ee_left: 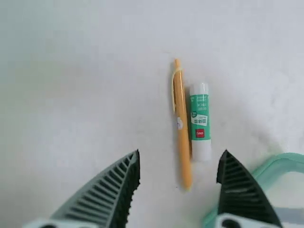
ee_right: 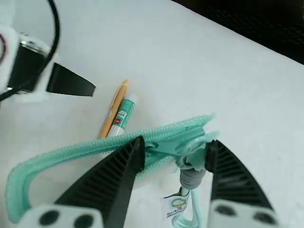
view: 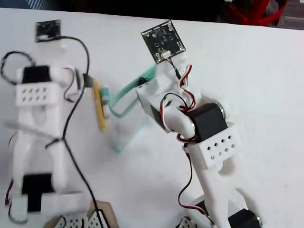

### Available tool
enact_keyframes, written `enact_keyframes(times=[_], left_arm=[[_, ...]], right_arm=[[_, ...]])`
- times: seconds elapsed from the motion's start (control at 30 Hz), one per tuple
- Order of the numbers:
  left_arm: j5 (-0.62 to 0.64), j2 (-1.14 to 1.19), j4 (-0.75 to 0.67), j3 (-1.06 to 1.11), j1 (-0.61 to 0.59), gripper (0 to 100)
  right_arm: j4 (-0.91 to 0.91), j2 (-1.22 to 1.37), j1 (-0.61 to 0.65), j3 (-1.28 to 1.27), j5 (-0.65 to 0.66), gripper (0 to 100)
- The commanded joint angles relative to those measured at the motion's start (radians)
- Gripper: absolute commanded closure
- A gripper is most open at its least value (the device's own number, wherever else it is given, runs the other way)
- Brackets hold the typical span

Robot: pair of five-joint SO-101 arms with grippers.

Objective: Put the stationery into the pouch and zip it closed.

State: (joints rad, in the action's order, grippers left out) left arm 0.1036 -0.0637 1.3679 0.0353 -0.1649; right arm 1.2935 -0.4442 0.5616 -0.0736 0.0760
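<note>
Pick step: left claw (ee_left: 180, 153) released over pen (ee_left: 180, 118); I'd drop and pinch next. Right claw (ee_right: 173, 142) grips pouch (ee_right: 95, 149).

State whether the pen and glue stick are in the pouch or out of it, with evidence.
Out. The orange pen and glue stick lie side by side on the white table, beside the teal pouch.

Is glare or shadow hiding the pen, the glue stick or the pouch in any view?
High view: the white table is bright, so the pale pouch barely stands out, while the pen shows plainly. Left wrist view: even light, faint shadows only beside pen and glue stick. Right wrist view: no glare on the pouch's rim.
</note>
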Motion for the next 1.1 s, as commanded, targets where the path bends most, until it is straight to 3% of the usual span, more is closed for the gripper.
enact_keyframes(times=[0.0, 0.27, 0.47, 0.73, 1.07], left_arm=[[0.015, 0.162, -0.015, -0.129, 0.071, 74], [0.015, 0.530, -0.017, -0.413, 0.111, 74], [0.011, 0.702, 0.026, -0.489, 0.111, 74], [0.014, 0.722, 0.132, -0.483, 0.116, 82], [0.015, 0.731, 0.184, -0.482, 0.194, 81]], right_arm=[[0.016, 0.008, 0.005, -0.048, -0.008, 79.3], [0.021, 0.008, 0.004, -0.049, -0.006, 79.3], [0.019, 0.008, 0.004, -0.049, -0.003, 79.3], [0.019, 0.012, 0.004, -0.049, -0.002, 79.3], [0.018, 0.016, 0.004, -0.049, 0.000, 79.3]])
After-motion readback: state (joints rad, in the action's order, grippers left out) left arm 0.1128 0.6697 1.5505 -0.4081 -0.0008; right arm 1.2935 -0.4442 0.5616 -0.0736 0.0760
